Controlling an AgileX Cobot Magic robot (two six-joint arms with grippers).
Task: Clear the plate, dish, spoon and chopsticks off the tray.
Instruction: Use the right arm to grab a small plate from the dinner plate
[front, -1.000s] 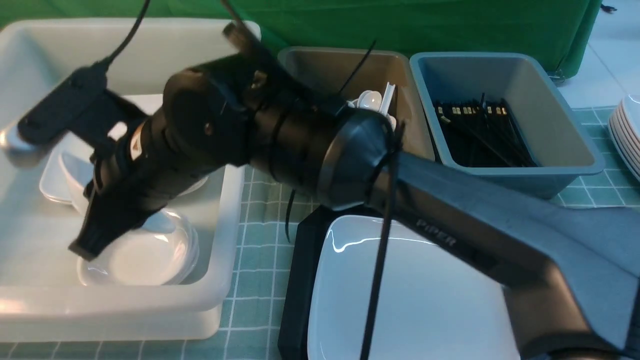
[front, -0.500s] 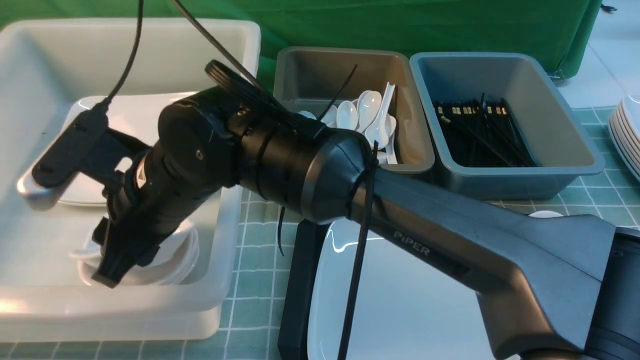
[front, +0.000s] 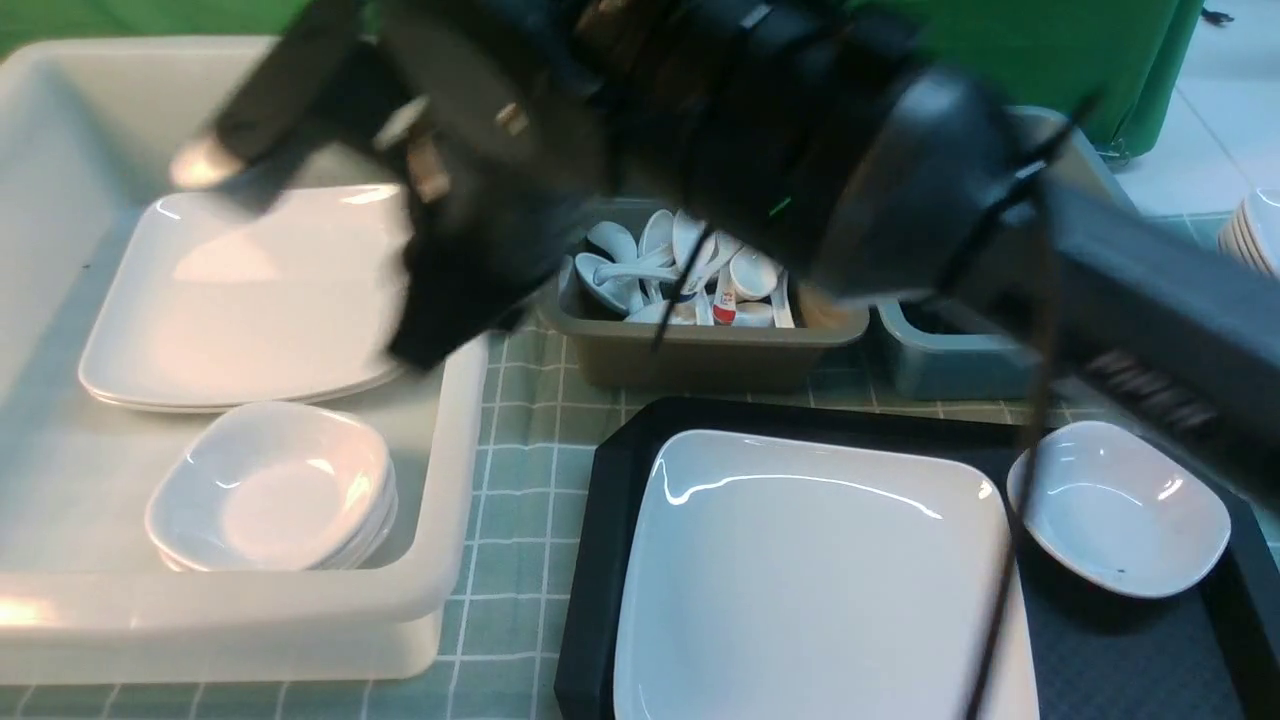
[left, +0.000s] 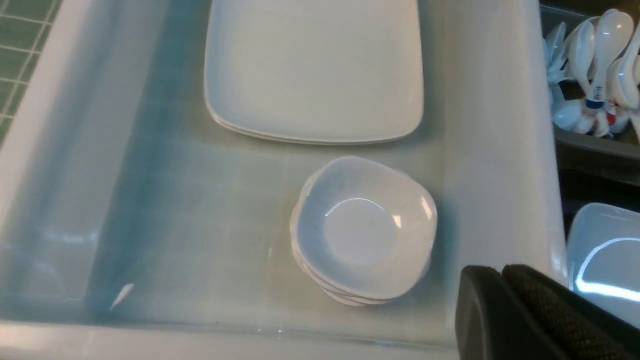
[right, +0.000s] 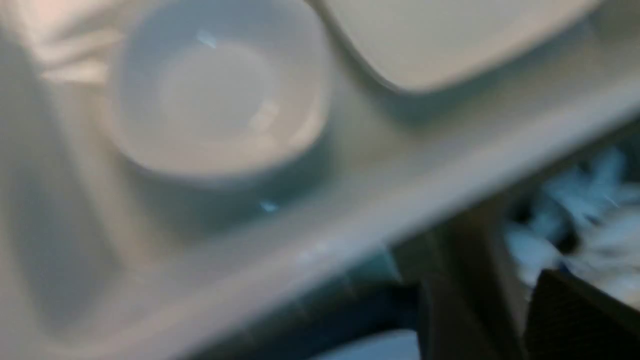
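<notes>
The black tray (front: 600, 560) lies at the front right. On it are the large white plate (front: 820, 580) and, to its right, a small white dish (front: 1120, 505). I see no spoon and no chopsticks on the visible part of the tray. My right gripper (front: 440, 330) is motion-blurred above the white tub's right wall. In the right wrist view it (right: 505, 285) is open with a narrow gap and holds nothing. My left gripper (left: 500, 270) is shut and empty, held high, short of the white tub and outside the front view.
The white tub (front: 455, 470) on the left holds flat plates (front: 240, 290) and a stack of small dishes (front: 270, 490). A grey tub (front: 690, 360) holds several white spoons (front: 650, 260). My right arm mostly hides a blue-grey tub (front: 940, 360). More plates (front: 1255, 235) are stacked at the far right.
My right gripper left a dish on the stack in the white tub. It has since risen and swung back toward the tub's right wall. The tray's small dish now shows.
</notes>
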